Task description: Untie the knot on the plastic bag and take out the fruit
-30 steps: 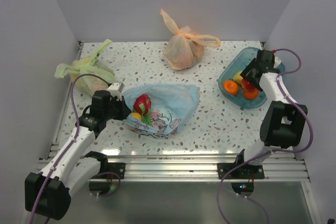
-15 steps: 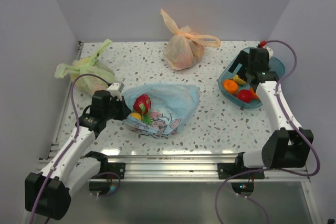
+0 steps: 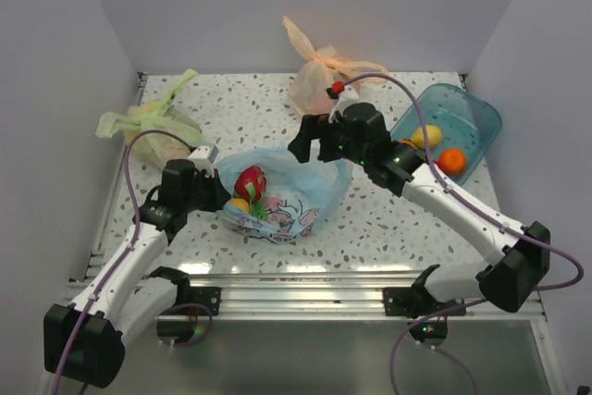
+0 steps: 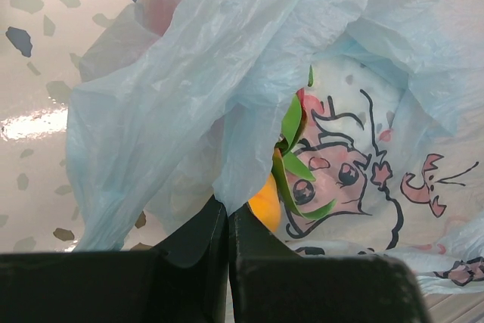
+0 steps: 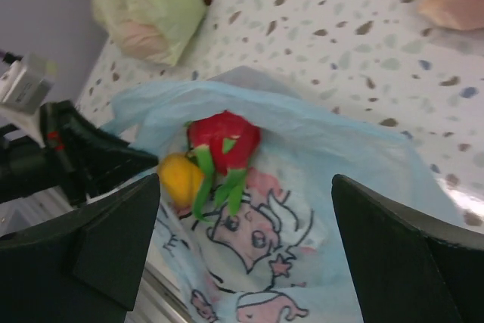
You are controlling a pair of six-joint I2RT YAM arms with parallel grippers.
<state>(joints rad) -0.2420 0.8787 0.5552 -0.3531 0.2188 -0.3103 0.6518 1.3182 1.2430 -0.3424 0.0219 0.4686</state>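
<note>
The bag (image 3: 310,178) lies mid-bench, its near edge close to the front rail (image 3: 305,279). Bare bench (image 3: 388,215) runs from its right side to the tub (image 3: 458,108). The left jaws are pressed together, pinching the bag's left rim. The right jaws hang spread wide above its far edge, holding nothing. A red fruit (image 5: 224,140) and a yellow fruit (image 5: 181,179) sit in its mouth.

Table (image 3: 388,219), plastic bag (image 3: 296,205), green bag (image 3: 153,131), orange bag (image 3: 310,90), tub (image 3: 474,113)
</note>
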